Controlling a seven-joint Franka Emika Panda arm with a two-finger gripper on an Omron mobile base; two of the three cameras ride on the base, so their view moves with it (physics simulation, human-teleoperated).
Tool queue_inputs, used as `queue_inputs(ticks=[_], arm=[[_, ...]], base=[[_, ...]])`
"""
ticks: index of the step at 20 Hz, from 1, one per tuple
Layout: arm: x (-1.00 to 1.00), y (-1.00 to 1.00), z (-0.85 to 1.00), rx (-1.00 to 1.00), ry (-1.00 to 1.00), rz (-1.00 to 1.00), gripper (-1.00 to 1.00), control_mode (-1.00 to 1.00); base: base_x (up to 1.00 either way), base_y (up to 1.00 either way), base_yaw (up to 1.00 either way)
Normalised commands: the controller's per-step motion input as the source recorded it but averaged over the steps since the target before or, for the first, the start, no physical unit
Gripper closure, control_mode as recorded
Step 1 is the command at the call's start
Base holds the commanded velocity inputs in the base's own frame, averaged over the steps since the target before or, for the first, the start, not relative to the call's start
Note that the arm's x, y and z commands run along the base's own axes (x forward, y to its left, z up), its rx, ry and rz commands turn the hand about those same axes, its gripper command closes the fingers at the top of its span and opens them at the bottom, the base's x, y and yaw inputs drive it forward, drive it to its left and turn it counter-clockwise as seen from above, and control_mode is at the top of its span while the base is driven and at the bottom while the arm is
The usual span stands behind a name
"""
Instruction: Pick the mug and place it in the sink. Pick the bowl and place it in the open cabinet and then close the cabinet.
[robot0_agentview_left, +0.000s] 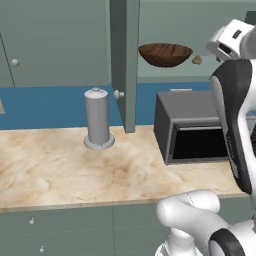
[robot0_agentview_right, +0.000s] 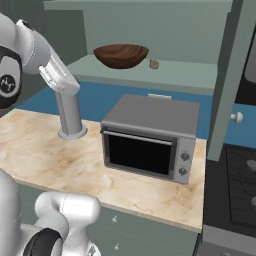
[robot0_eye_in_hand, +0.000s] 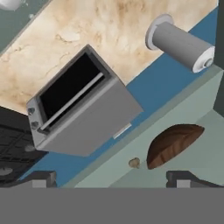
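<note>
The bowl (robot0_agentview_right: 121, 55) rests upright on the open cabinet's lower shelf (robot0_agentview_right: 175, 75), above the microwave (robot0_agentview_right: 150, 137) on the table (robot0_agentview_left: 60, 170); placement looks complete; the pincer (robot0_eye_in_hand: 111, 179) is spread wide, holding nothing, apart from the bowl; door (robot0_agentview_left: 125, 65) not yet shut.

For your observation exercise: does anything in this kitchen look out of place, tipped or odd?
Nothing is spilled or broken. The dark brown wooden bowl sits upright on the shelf of the grey-green wall cabinet, whose door hangs open. A small brown lump lies beside the bowl; what it is cannot be told.
</note>
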Motion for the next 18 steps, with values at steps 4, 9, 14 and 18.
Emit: queue_inputs(ticks=[4,9,14,18], arm=[[-1.00,0.03,0.00,-0.01,-0.11,0.08,-1.00,-1.00],[-1.00,0.24,0.04,-0.21,-0.12,0.04,-1.00,-1.00],[-1.00,0.72,0.07,-0.37,-0.04,0.01,-1.00,-1.00],[-1.00,0.46,0.23,-0.17,-0.32,0.00,-1.00,-1.00]], base=[[0.00,0.00,0.00],[0.00,0.00,0.00],[0.00,0.00,0.00],[0.00,0.00,0.00]])
